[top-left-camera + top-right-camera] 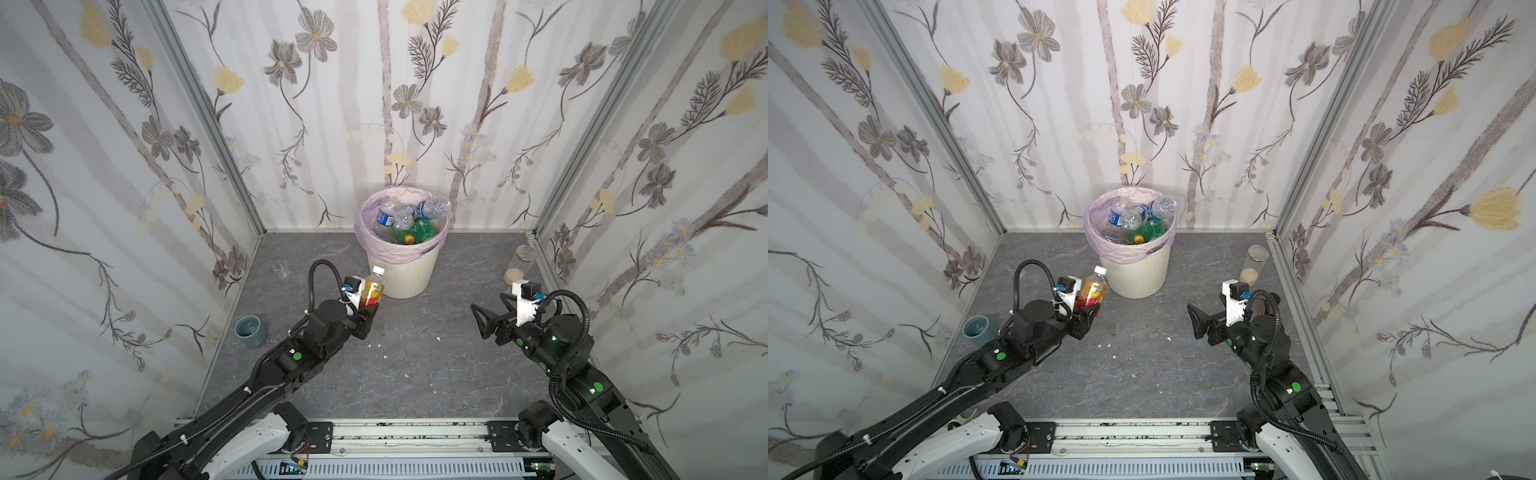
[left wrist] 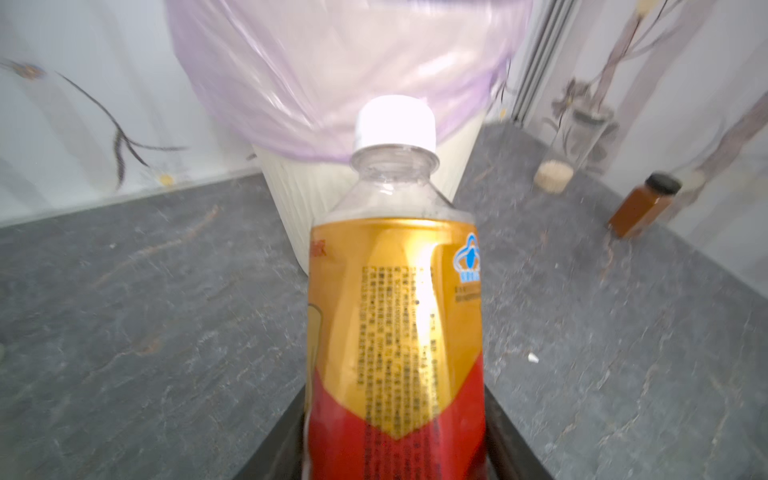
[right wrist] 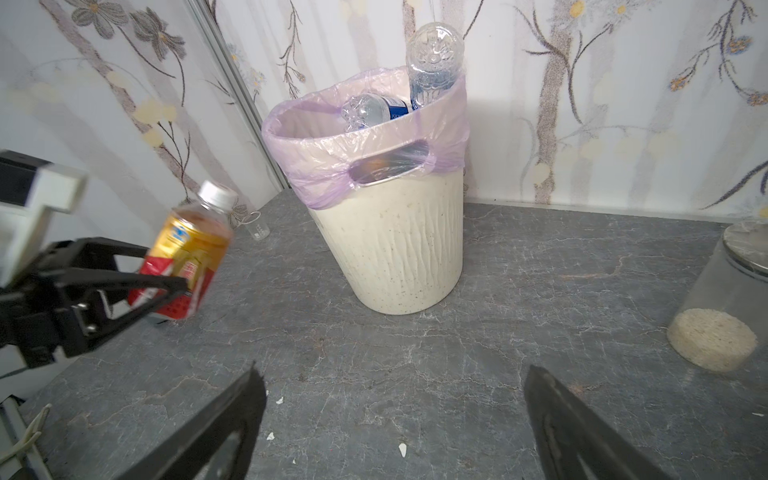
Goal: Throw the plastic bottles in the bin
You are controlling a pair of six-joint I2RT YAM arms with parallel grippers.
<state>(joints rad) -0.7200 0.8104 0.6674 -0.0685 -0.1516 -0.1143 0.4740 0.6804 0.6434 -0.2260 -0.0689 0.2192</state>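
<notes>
A plastic bottle point(image 1: 372, 289) point(image 1: 1093, 291) with a red-and-yellow label and a white cap leans tilted just left of the bin, low over the table. My left gripper point(image 1: 368, 309) point(image 1: 1090, 311) point(image 2: 395, 403) point(image 3: 168, 274) is shut on its lower red part point(image 2: 395, 316) point(image 3: 191, 245). The bin point(image 1: 401, 272) point(image 1: 1138, 272) point(image 2: 291, 191) point(image 3: 395, 249) is cream, ribbed and lined with a lilac bag. It holds several clear and green bottles point(image 1: 409, 222) point(image 1: 1138, 220) point(image 3: 432, 62). My right gripper point(image 1: 482, 322) point(image 1: 1198, 322) point(image 3: 395, 372) stands open and empty, right of the bin.
A grey-lidded jar with beige grains point(image 1: 517, 266) point(image 1: 1253, 262) point(image 2: 569, 158) point(image 3: 723, 311) stands by the right wall, with an amber jar point(image 2: 640, 203) near it. At the left are a grey-blue cup point(image 1: 250, 330) point(image 1: 980, 328) and a small clear glass point(image 1: 281, 268) point(image 3: 257, 226). White crumbs dot the grey tabletop.
</notes>
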